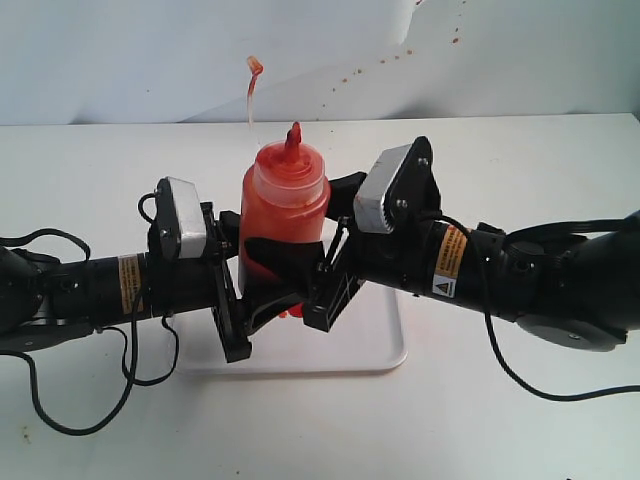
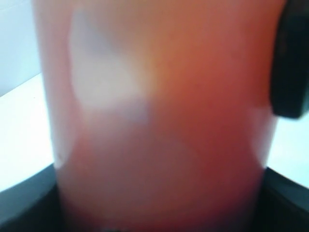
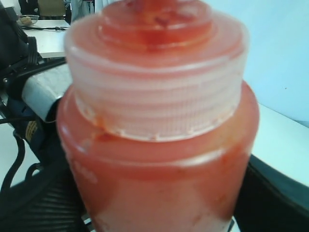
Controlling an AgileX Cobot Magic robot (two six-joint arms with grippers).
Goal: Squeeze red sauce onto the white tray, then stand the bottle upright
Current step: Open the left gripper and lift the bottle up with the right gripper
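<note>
Pinching squeeze bottle (image 2: 159,125) low on opposite sides with left gripper (image 1: 245,285) and right gripper (image 1: 315,250), seemingly to steady it upright, nozzle up, over white tray (image 1: 380,340); red sauce (image 1: 288,313) beneath; base hidden.

White table (image 1: 520,420) meets a red-specked pale backdrop (image 1: 120,60).

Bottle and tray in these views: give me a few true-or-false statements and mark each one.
The bottle stands upright. True.
Just one arm holds it. False: the left end effector and the right end effector both grip it, from opposite sides.
The bottle is over the white tray. True.
The tray is free of sauce. False: a bit of red sauce shows on it beneath the bottle.
</note>
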